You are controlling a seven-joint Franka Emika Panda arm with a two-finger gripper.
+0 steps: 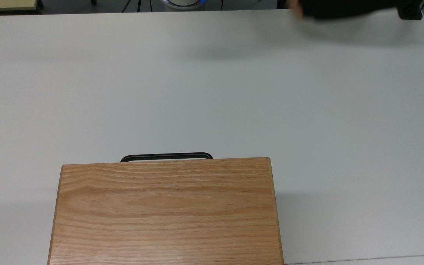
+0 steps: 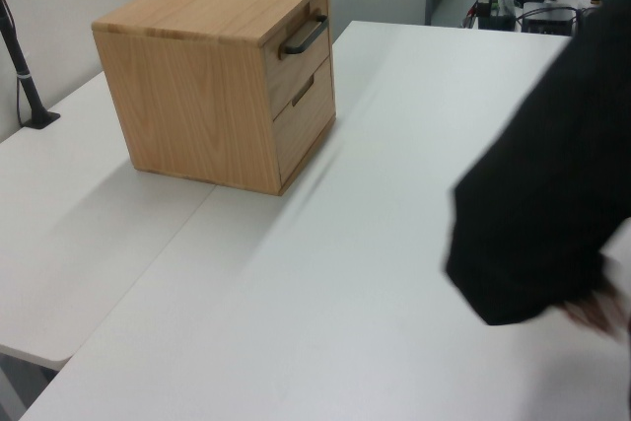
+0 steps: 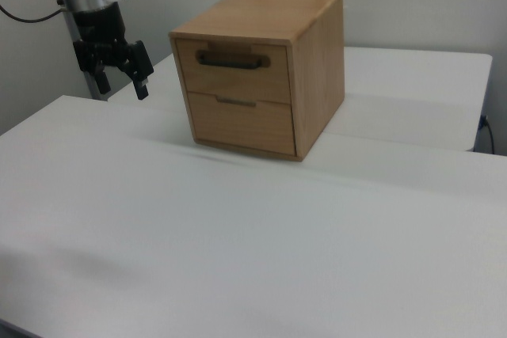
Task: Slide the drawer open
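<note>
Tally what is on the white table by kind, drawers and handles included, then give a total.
Wooden cabinet: 1
Drawers, both shut: 2, the upper drawer and the lower drawer
Black bar handle: 1
Robot gripper above the table: 1
Person's dark sleeve: 1
Total: 6

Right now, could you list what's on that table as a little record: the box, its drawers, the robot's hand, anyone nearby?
Cabinet: oak box on the white table
Top drawer: shut, flush with the front
Handle: black bar across the top drawer
Lower drawer: shut
Robot hand: raised, open, empty, at the right view's left, apart from the cabinet
Person: black sleeve over the table at the left view's right
Task progress: drawer not yet opened
</note>
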